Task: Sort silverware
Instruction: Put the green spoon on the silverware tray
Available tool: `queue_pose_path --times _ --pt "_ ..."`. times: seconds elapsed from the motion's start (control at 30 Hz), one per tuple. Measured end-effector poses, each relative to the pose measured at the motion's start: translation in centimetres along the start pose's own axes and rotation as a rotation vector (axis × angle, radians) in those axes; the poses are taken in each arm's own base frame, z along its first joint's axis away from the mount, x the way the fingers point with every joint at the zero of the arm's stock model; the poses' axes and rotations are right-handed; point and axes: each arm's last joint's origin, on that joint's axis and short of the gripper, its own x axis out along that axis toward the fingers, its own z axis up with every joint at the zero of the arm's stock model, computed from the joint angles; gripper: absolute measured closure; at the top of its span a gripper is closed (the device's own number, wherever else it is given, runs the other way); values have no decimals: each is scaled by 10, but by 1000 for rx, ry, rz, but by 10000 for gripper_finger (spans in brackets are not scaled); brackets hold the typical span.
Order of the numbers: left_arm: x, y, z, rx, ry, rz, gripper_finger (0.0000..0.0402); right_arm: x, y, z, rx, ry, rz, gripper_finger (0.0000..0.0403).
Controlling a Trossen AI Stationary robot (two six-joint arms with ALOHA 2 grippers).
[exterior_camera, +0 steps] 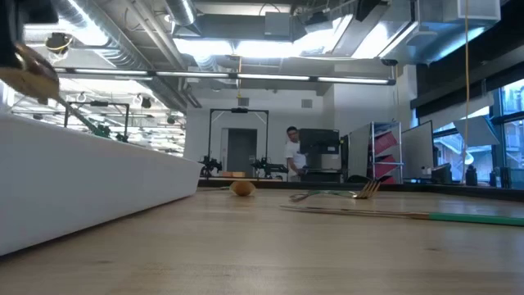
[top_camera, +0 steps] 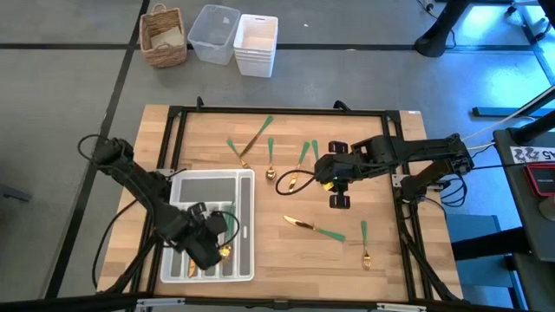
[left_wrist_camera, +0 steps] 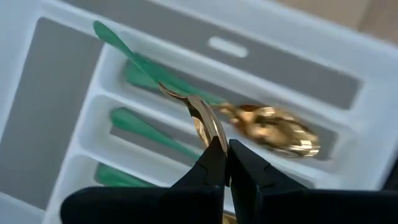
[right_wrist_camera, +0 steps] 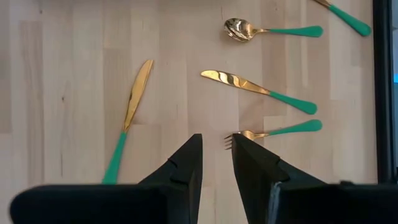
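My left gripper (left_wrist_camera: pixel 225 155), pinched shut on a spoon (left_wrist_camera: pixel 208 127), probably, hangs over the tray (left_wrist_camera: pixel 68 68) to drop it; right gripper (right_wrist_camera: pixel 216 152) half-open, empty.

The worktop (top_camera: pixel 286 256) is pale, matt wood with visible grain. The silverware (right_wrist_camera: pixel 258 84) has glossy gold metal heads and smooth green handles. The tray (top_camera: pixel 245 227) looks like smooth white plastic. A woven wicker basket (top_camera: pixel 164 36) sits on the floor beyond the far edge.

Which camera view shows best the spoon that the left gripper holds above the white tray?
The left wrist view: the spoon is clamped in the left gripper, above the white tray. The high view shows only a gold glint, the low view its bowl, the right wrist view nothing.
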Motion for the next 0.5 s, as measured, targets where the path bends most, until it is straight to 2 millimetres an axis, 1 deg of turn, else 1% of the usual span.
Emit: queue_pose_path --times 0.1,0.23,0.3,0.4,0.5 --pt "-13 -11 1 -14 -27 -33 401 0 0 0 0 0 2 315" --pt "-25 -16 0 -72 -43 -34 401 0 0 0 0 0 2 315" --pt "-23 -17 -2 -77 -39 -14 401 0 0 0 0 -1 2 315" --pt "-14 -21 -4 -73 -26 23 401 0 0 0 0 -5 3 315" --pt "-1 -25 -6 -47 -5 90 401 0 0 1 1 -7 3 315"
